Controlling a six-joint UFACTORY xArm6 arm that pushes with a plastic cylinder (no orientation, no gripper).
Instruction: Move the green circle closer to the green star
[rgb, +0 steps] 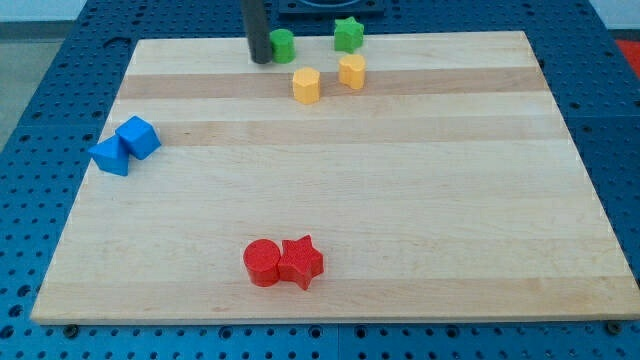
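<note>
My tip (261, 58) rests on the wooden board (330, 200) at the frame's upper centre, touching the left side of the green circle (283, 45). The rod has no fingers. The green star (348, 34) lies to the circle's right, apart from it. Below and between them sit a yellow hexagon (306, 85) and a second yellow block (351, 71). Two touching blue blocks (125, 146) occupy the left edge; a red circle (263, 263) touches a red star (300, 262) at lower centre.

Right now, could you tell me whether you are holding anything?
Nothing is held. My tip sits right against the green circle, on its left in the view.
</note>
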